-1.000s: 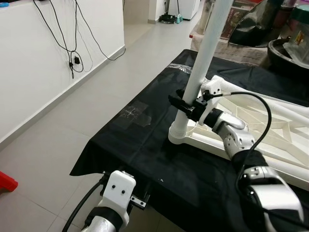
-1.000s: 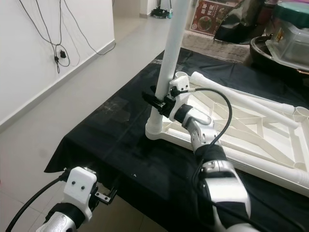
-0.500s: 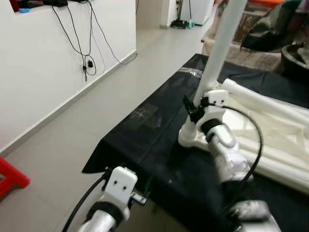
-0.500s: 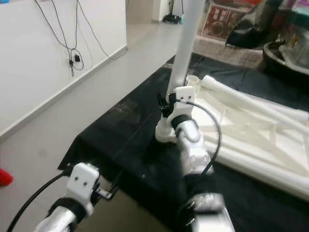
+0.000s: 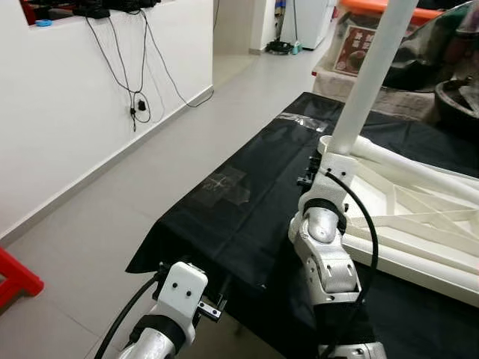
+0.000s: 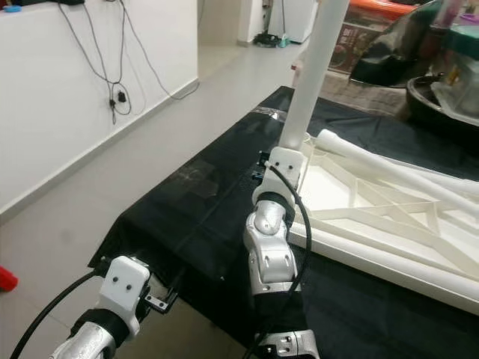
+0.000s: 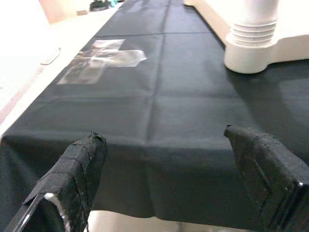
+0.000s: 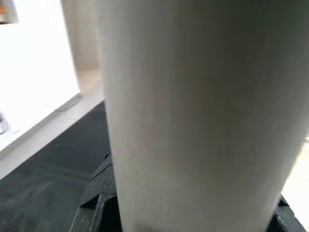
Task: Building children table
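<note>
The stiff, light-looking white table leg [image 5: 368,82] is pinched low by the right gripper [image 5: 313,169], above its socket, while the left gripper [image 7: 178,159] is held spread, idle.

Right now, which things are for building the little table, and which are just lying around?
For the job:
white table leg, standing upright
white tabletop frame, upside down on the black cloth
right gripper, at the leg's base

Just lying about:
hanging cables on the wall
red thing on the floor
</note>
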Motion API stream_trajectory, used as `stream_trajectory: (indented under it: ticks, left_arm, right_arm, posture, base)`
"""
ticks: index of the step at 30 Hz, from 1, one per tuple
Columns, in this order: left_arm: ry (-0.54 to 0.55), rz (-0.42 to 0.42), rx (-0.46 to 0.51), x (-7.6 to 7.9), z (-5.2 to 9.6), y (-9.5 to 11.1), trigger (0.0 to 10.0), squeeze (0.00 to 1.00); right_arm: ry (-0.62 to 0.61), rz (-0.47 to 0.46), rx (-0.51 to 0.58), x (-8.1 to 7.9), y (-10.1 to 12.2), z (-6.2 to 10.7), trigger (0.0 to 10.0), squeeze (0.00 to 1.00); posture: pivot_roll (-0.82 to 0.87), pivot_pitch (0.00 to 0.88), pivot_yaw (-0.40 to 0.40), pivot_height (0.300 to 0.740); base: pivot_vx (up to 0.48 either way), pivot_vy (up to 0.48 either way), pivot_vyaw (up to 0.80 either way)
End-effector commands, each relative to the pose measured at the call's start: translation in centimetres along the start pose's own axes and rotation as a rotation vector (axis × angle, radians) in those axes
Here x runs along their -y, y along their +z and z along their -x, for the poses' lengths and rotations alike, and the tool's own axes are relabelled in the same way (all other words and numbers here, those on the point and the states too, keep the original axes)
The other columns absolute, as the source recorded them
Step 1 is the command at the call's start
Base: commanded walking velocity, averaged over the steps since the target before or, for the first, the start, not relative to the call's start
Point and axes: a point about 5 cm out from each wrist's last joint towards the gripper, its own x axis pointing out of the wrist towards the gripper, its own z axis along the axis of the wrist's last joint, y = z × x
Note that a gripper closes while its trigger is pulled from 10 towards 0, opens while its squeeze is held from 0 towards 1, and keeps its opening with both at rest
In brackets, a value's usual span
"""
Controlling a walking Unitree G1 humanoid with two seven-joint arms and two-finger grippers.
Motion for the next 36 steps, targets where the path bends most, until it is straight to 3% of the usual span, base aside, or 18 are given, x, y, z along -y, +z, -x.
stream_trajectory:
  ticks: [1,4,5,8,9,11,13,14,17,18,20,21,23,24,26,29,31,36]
  left_arm:
    - [-0.011,0.001,-0.02,0.1,0.0,-0.6,10.0,0.0]
    - [-0.012,0.0,-0.021,0.1,-0.1,-0.6,10.0,0.0]
    - [-0.014,-0.001,-0.022,0.1,-0.2,-0.6,10.0,0.0]
    - [-0.014,-0.001,-0.022,0.1,-0.2,-0.6,10.0,0.0]
    - [-0.015,-0.002,-0.022,0.0,-0.2,-0.7,10.0,0.0]
    - [-0.015,-0.002,-0.022,0.0,-0.2,-0.7,10.0,0.0]
    - [-0.017,-0.004,-0.021,0.0,-0.4,-0.7,10.0,0.0]
    - [-0.018,-0.006,-0.021,0.0,-0.5,-0.7,10.0,0.0]
    - [-0.019,-0.007,-0.019,0.0,-0.6,-0.8,10.0,0.0]
    - [-0.019,-0.008,-0.018,0.0,-0.6,-0.8,10.0,0.0]
    - [-0.019,-0.008,-0.018,0.0,-0.6,-0.8,10.0,0.0]
    - [-0.018,-0.008,-0.017,0.0,-0.6,-0.8,10.0,0.0]
    - [-0.018,-0.008,-0.017,0.0,-0.6,-0.8,10.0,0.0]
    - [-0.018,-0.009,-0.016,-0.1,-0.6,-0.8,10.0,0.0]
    - [-0.017,-0.009,-0.016,-0.1,-0.6,-0.8,10.0,0.0]
    - [-0.017,-0.009,-0.016,-0.1,-0.6,-0.8,10.0,0.0]
    - [-0.015,-0.009,-0.017,-0.1,-0.5,-0.7,10.0,0.0]
    - [-0.015,-0.006,-0.018,0.0,-0.4,-0.7,10.0,0.0]
  right_arm:
    - [0.095,-0.136,-0.136,-3.7,-2.1,2.7,10.0,1.0]
    - [0.103,-0.134,-0.129,-3.5,-2.2,2.7,10.0,1.0]
    - [0.125,-0.128,-0.11,-3.1,-2.3,2.5,10.0,0.78]
    - [0.125,-0.128,-0.11,-3.1,-2.3,2.5,10.0,0.78]
    - [0.171,-0.141,-0.102,-2.7,-2.6,2.1,10.0,0.0]
    - [0.171,-0.141,-0.102,-2.7,-2.6,2.1,10.0,0.0]
    - [0.293,-0.18,-0.085,-2.2,-2.7,1.4,10.0,0.0]
    - [0.422,-0.214,-0.087,-1.7,-2.8,0.6,10.0,0.0]
    - [0.535,-0.233,-0.069,-1.2,-2.4,-0.2,10.0,0.0]
    - [0.691,-0.209,-0.058,-0.6,-1.9,-1.1,10.0,0.0]
    - [0.691,-0.209,-0.058,-0.6,-1.9,-1.1,10.0,0.0]
    - [0.835,-0.172,-0.071,-0.2,-1.5,-2.1,10.0,0.0]
    - [0.835,-0.172,-0.071,-0.2,-1.5,-2.1,10.0,0.0]
    - [0.989,-0.135,-0.103,-0.2,-1.1,-2.7,10.0,0.0]
    - [1.201,-0.109,-0.167,-0.6,-0.6,-3.1,10.0,0.0]
    - [1.252,-0.099,-0.181,-0.9,-0.4,-3.1,10.0,0.0]
    - [1.385,-0.095,-0.202,-1.7,0.0,-2.8,10.0,0.0]
    - [1.531,-0.073,-0.22,-2.7,0.1,-2.2,10.0,0.0]
  posture:
    - [0.17,0.049,-0.076,0.74]
    - [0.17,0.049,-0.076,0.74]
    - [0.17,0.05,-0.073,0.74]
    - [0.17,0.05,-0.073,0.74]
    - [0.17,0.05,-0.074,0.74]
    - [0.17,0.05,-0.074,0.74]
    - [0.17,0.047,-0.069,0.74]
    - [0.17,0.047,-0.069,0.74]
    - [0.16,0.046,-0.068,0.74]
    - [0.17,0.046,-0.07,0.74]
    - [0.17,0.046,-0.07,0.74]
    - [0.17,0.048,-0.071,0.74]
    - [0.17,0.048,-0.071,0.74]
    - [0.18,0.049,-0.073,0.74]
    - [0.19,0.052,-0.075,0.74]
    - [0.19,0.052,-0.075,0.74]
    - [0.2,0.056,-0.074,0.74]
    - [0.21,0.06,-0.077,0.74]
  base:
    - [0.0,0.0,0.0]
    - [0.0,0.0,0.0]
    - [0.0,0.0,0.0]
    - [0.0,0.0,0.0]
    - [0.0,0.0,0.0]
    - [0.0,0.0,0.0]
    - [0.0,0.0,0.0]
    - [0.0,0.0,0.0]
    - [0.0,0.0,0.0]
    - [0.0,0.0,0.0]
    - [0.0,0.0,0.0]
    - [0.0,0.0,0.0]
    - [0.0,0.0,0.0]
    - [0.0,0.0,0.0]
    - [0.0,0.0,0.0]
    - [0.0,0.0,0.0]
    - [0.0,0.0,0.0]
    - [0.0,0.0,0.0]
